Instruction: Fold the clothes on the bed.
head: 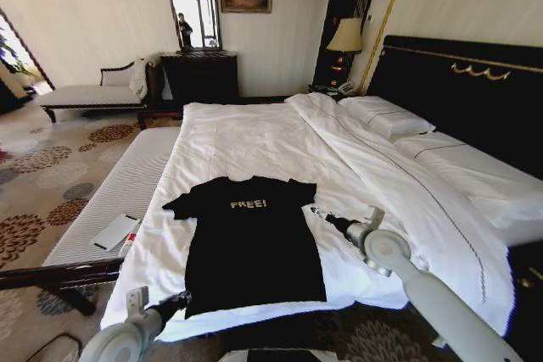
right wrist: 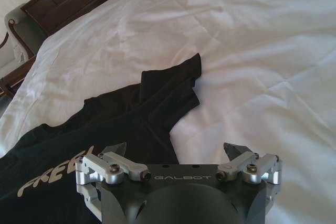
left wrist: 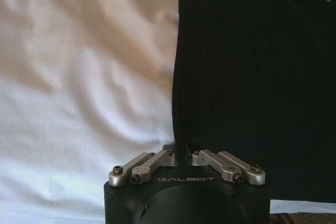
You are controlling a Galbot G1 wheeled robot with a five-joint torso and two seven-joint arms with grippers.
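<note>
White bedding covers the bed (head: 280, 137), which stands against a dark headboard (head: 462, 91) in a carpeted room. Near its foot a black T-shirt (head: 250, 243) lies flat, chest up, sleeves spread, hem toward the robot. Its chest reads "FREE!" in small pale letters.

From below left, the left arm reaches to the shirt's lower left hem corner. In the left wrist view, the left gripper (left wrist: 185, 153) has its fingers drawn together on the shirt's edge, where black cloth meets white sheet.

From the lower right, the right arm reaches across the sheet. The right gripper (head: 316, 212) lies just beside the shirt's right sleeve. In the right wrist view, its fingers (right wrist: 235, 153) stand apart, the sleeve ahead of them. Both gripper bodies carry the word "GALBOT".
</note>
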